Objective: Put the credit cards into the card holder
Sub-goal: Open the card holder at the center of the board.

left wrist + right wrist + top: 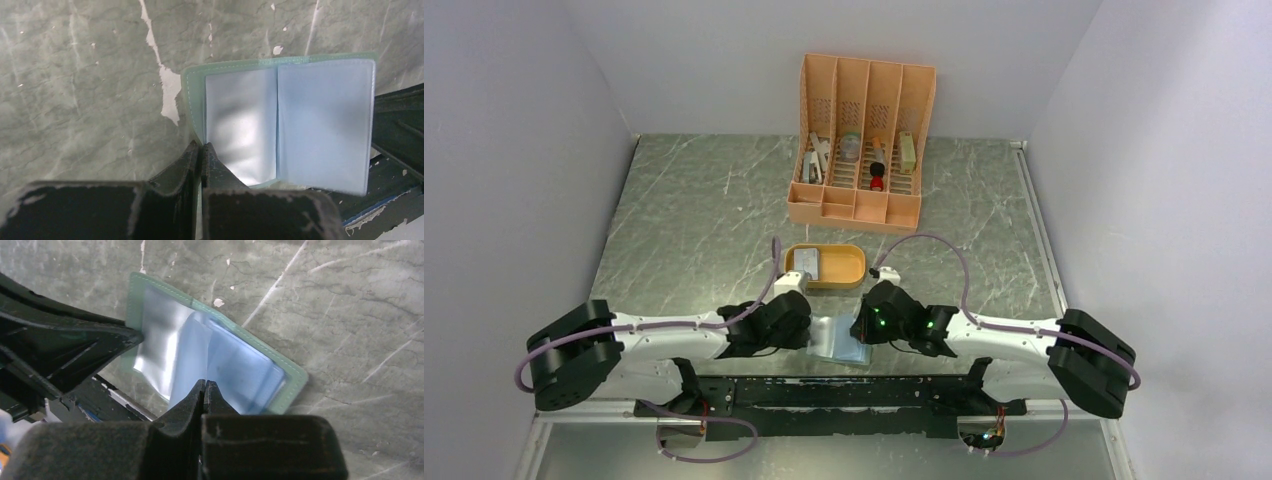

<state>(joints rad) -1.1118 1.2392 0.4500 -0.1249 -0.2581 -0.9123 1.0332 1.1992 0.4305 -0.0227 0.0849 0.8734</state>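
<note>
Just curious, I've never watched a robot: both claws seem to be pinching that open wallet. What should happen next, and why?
Probably the right gripper releases and reaches for a card in the orange tray: the card holder lies open, pinned by the left gripper, pockets apparently empty.

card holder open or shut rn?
Open. The card holder lies spread on the table, clear pocket pages face up in both wrist views, green cover rim showing around them.

Looking down from high behind the near edge, far off, taking in the whole table (694, 200); peering steeply down from each wrist, close to the tabletop, facing roughly toward the far side; sharing the open card holder (839, 341) across all three.
</note>
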